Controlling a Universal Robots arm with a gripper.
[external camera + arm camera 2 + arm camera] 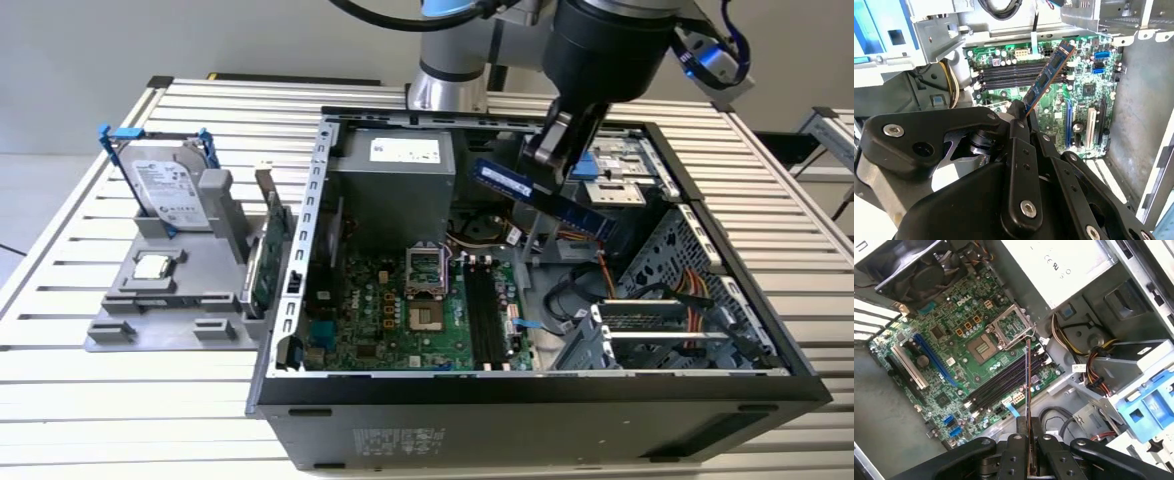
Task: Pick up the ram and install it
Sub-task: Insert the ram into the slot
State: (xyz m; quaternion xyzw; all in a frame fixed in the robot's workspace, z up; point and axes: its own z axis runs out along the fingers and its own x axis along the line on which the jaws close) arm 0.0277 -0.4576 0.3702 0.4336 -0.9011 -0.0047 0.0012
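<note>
The ram [550, 200] is a thin blue stick with dark chips, held tilted in the air over the open computer case [307, 250]. My gripper [545, 165] is shut on it near its middle. In the second wrist view the ram [1050, 72] sticks out from the black fingers [1019, 125] toward the motherboard. In the first wrist view the ram [1027, 385] appears edge-on between the fingers [1015, 450]. The dark memory slots [483, 320] [1004, 382] [1014, 72] lie below it, and the ram hangs apart from them.
A grey holder [174, 300] on the exterior view's left carries a hard drive [174, 190], a silver processor chip [154, 266] and a green expansion card [274, 250]. Inside the case are the power supply [390, 185], the processor socket [424, 290], cables [587, 290] and a drive cage [681, 300].
</note>
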